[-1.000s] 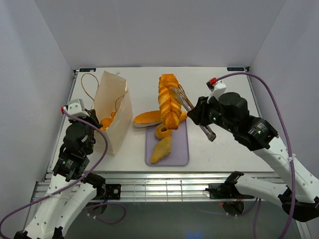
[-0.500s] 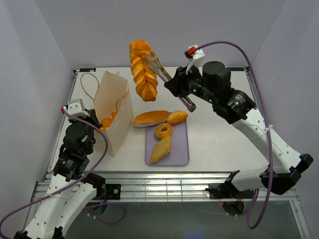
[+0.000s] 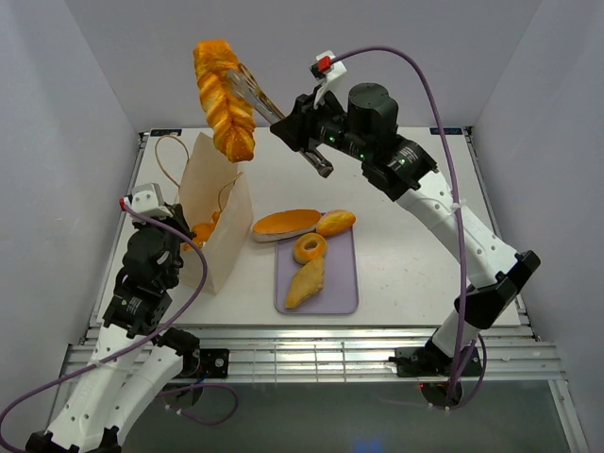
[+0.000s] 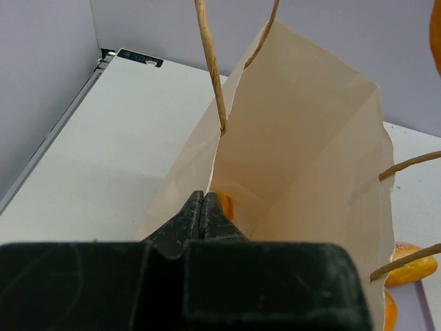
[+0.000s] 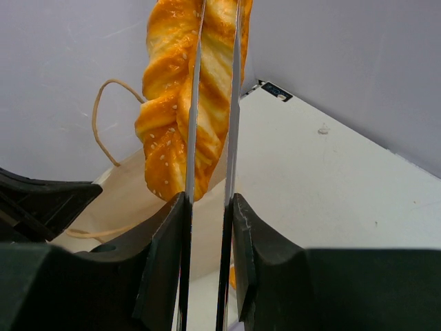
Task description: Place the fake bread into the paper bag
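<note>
The tan paper bag (image 3: 215, 219) stands open at the table's left, with orange bread inside (image 3: 201, 231). My left gripper (image 3: 179, 241) is shut on the bag's near rim (image 4: 210, 181). My right gripper (image 3: 307, 151) is shut on silver tongs (image 3: 260, 97), which pinch the braided loaf (image 3: 224, 99) high above the bag's mouth. The loaf (image 5: 189, 89) hangs between the tong arms (image 5: 233, 103) in the right wrist view. A long flat loaf (image 3: 285, 224), a bun (image 3: 336, 223), a ring (image 3: 309, 248) and a turnover (image 3: 306, 283) lie on or at the lavender tray (image 3: 338, 283).
The bag's cord handles (image 3: 168, 160) loop up at the back left; one (image 4: 210, 62) rises in front of the left wrist camera. Grey walls enclose the table on three sides. My right arm reaches across above the table's middle.
My right gripper has lifted the tongs and braided loaf off the tray and carried them up and left, from over the tray to above the bag. The left gripper has not moved.
</note>
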Available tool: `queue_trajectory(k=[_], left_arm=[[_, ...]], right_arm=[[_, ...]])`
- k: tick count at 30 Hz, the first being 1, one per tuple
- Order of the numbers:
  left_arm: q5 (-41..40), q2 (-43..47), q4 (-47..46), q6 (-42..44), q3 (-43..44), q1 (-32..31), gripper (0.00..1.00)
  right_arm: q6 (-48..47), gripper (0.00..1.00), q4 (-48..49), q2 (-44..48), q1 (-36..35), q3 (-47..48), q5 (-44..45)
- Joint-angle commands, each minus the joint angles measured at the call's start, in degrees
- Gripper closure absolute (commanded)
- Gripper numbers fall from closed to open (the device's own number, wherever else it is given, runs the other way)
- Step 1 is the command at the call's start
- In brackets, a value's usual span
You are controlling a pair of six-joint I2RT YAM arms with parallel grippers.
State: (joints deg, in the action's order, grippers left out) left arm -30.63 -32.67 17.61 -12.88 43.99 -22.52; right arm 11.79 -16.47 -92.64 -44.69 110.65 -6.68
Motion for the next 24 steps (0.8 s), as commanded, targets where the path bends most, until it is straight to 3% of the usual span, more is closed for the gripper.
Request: queue_trajectory(k=[1, 11, 24], left_arm=[[0.9, -0.5, -1.0, 0.6, 1.6, -0.2, 1.0], [0.8, -1.2, -1.3, 0.7, 1.9, -0.2, 1.0], [1.4, -0.6, -1.8, 0.7, 0.7, -0.2, 1.0]], right_arm=[[0.3, 0.74, 9.7, -1.7, 0.0, 3.3, -4.6], [2.1, 0.75, 17.5, -7.1, -1.2, 2.0, -10.6], [3.4, 0.75, 24.6, -4.6, -2.6, -11.1, -12.0]])
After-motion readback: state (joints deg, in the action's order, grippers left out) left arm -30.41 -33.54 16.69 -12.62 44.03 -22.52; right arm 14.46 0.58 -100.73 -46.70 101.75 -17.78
